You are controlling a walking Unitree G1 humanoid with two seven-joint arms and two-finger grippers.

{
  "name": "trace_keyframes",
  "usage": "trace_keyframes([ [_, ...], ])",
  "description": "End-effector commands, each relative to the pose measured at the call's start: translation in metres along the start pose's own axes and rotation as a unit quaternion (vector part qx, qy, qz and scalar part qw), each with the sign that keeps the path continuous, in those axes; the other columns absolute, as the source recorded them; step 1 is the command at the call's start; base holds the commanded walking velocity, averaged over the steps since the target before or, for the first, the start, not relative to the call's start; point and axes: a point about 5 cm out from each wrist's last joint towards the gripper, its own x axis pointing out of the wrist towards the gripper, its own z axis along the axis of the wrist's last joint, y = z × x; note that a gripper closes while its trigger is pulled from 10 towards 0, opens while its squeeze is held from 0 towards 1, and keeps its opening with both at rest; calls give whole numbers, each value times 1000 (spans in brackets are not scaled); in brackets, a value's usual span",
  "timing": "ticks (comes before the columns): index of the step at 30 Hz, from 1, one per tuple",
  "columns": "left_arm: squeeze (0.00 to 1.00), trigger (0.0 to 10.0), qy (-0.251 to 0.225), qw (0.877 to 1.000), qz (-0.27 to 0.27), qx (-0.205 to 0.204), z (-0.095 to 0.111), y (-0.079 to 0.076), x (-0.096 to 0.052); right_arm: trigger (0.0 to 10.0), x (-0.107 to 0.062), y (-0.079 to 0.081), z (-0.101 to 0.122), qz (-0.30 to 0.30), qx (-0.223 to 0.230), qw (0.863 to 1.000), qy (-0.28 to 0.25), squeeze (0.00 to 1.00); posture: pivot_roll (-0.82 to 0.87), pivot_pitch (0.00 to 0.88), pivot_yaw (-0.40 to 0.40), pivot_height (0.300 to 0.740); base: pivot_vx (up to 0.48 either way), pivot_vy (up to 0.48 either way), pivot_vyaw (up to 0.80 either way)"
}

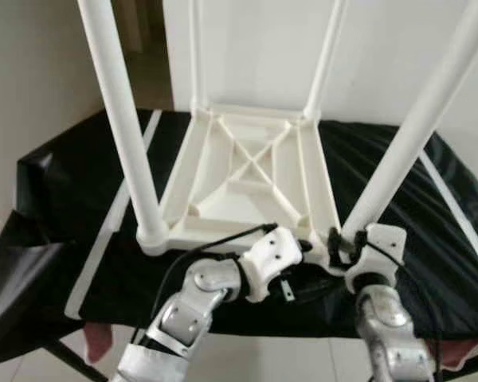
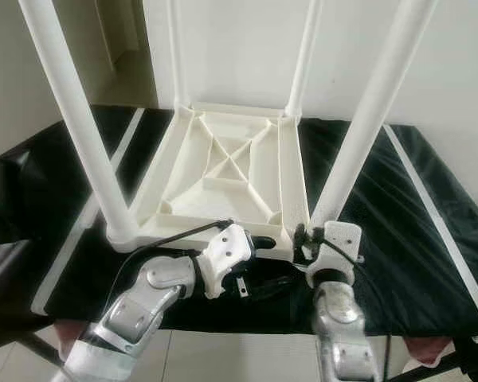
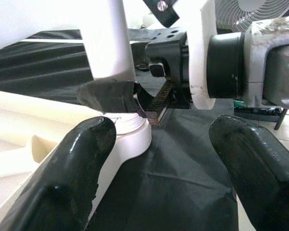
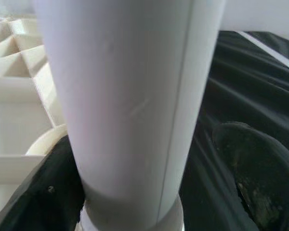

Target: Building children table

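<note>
Inverted tabletop (image 1: 247,171) lay at frame centre on black sheet (image 1: 72,199); four legs seated upright. My right gripper (image 1: 340,243) stood open around near-right leg (image 1: 406,135) at socket. Left gripper (image 1: 299,253) hovered spread beside it. Judged remaining: firm seating, flipping upright.

Right tool (image 2: 309,236) around table leg (image 2: 365,119)

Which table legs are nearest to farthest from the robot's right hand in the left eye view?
1. Near right leg, at the right hand.
2. Near left leg, front left corner.
3. Far right leg, back.
</note>
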Motion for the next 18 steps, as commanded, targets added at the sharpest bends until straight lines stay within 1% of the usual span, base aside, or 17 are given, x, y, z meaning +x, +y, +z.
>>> trace_keyframes([
  [1, 0, 10000, 5, 999, 42, -2, -2, 6, 1, 10000, 1, 1, -5, 18, 8, 1000, 15, 1000, -47, 0, -44, 740, 0, 0, 0],
  [2, 0, 10000, 4, 999, 39, -6, -2, 5, -1, 10000, 2, 1, -3, 42, 8, 999, 13, 0, -46, 0, -47, 740, 0, 0, 0],
  [3, 0, 10000, 4, 999, 36, -9, -2, 5, -2, 10000, 4, 1, -1, 62, 9, 998, 12, 0, -44, 0, -48, 740, 0, 0, 0],
  [4, 0, 10000, 4, 999, 36, -9, -2, 5, -2, 10000, 4, 1, -1, 62, 9, 998, 12, 0, -44, 0, -48, 740, 0, 0, 0],
  [5, 0, 10000, 4, 999, 33, -11, -2, 5, -3, 10000, 5, 0, 0, 80, 5, 997, 9, 0, -41, 0, -51, 740, 0, 0, 0],
  [6, 0, 10000, 3, 999, 30, -14, -2, 5, -5, 10000, 7, 0, 3, 106, -10, 994, 2, 0, -37, 0, -47, 740, 0, 0, 0],
  [7, 0, 10000, 3, 999, 30, -14, -2, 5, -5, 10000, 7, 0, 3, 106, -10, 994, 2, 0, -37, 0, -47, 740, 0, 0, 0],
  [8, 0, 10000, 4, 1000, 28, -14, -2, 5, -6, 10000, 7, -1, 4, 132, -23, 991, 0, 0, -37, 0, -47, 740, 0, 0, 0],
  [9, 0, 10000, 4, 1000, 28, -14, -2, 5, -6, 10000, 7, -1, 4, 132, -23, 991, 0, 0, -37, 0, -47, 740, 0, 0, 0],
  [11, 0, 10000, 5, 1000, 26, -14, -2, 6, -7, 10000, 6, -6, 6, 183, -51, 982, 0, 0, -38, 0, -43, 740, 0, 0, 0],
  [13, 0, 10000, 6, 1000, 25, -11, -2, 7, -7, 10000, 6, -13, 7, 215, -65, 974, 5, 0, -38, 0, -44, 740, 0, 0, 0],
  [15, 0, 10000, 6, 1000, 25, -11, -2, 8, -7, 10000, 7, -16, 7, 222, -71, 972, 7, 0, -38, 0, -44, 740, 0, 0, 0],
  [17, 0, 10000, 6, 1000, 25, -10, -1, 9, -6, 10000, 7, -20, 6, 239, -82, 967, 15, 0, -31, 0, -40, 740, 0, 0, 0],
  [18, 0, 10000, 6, 1000, 25, -10, -1, 9, -6, 10000, 7, -20, 6, 239, -82, 967, 15, 0, -31, 0, -40, 740, 0, 0, 0],
])
